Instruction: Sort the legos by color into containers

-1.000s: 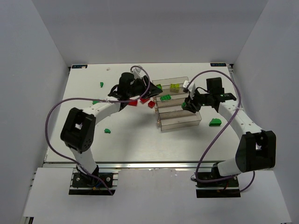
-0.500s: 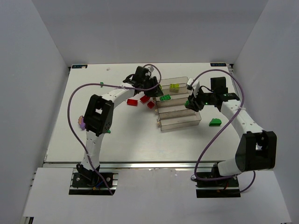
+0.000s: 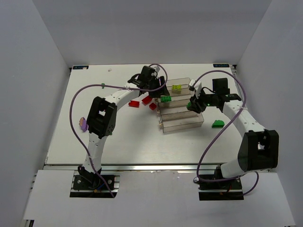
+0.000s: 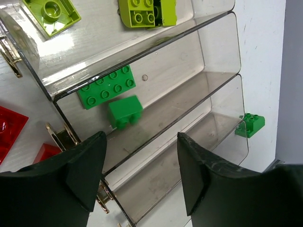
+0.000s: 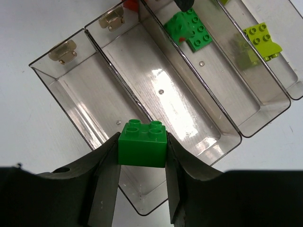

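Green brick (image 5: 142, 143) sits pinched in the right gripper (image 5: 142, 151) above the clear trays (image 5: 156, 101); the left gripper (image 4: 141, 161) hangs spread over a tray (image 4: 189, 71) holding two green legos (image 4: 106, 87).

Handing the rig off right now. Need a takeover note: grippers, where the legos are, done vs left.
Left gripper: open, empty, over the left end of the containers.
Right gripper: shut on the held green brick, above the containers' right end.
Done: yellow-green bricks in the far tray; two green pieces in the second tray. The two nearer trays are empty.
Left: place the held green brick; three red bricks on the table left of the trays; a loose green brick to their right; a purple brick beside the left arm.
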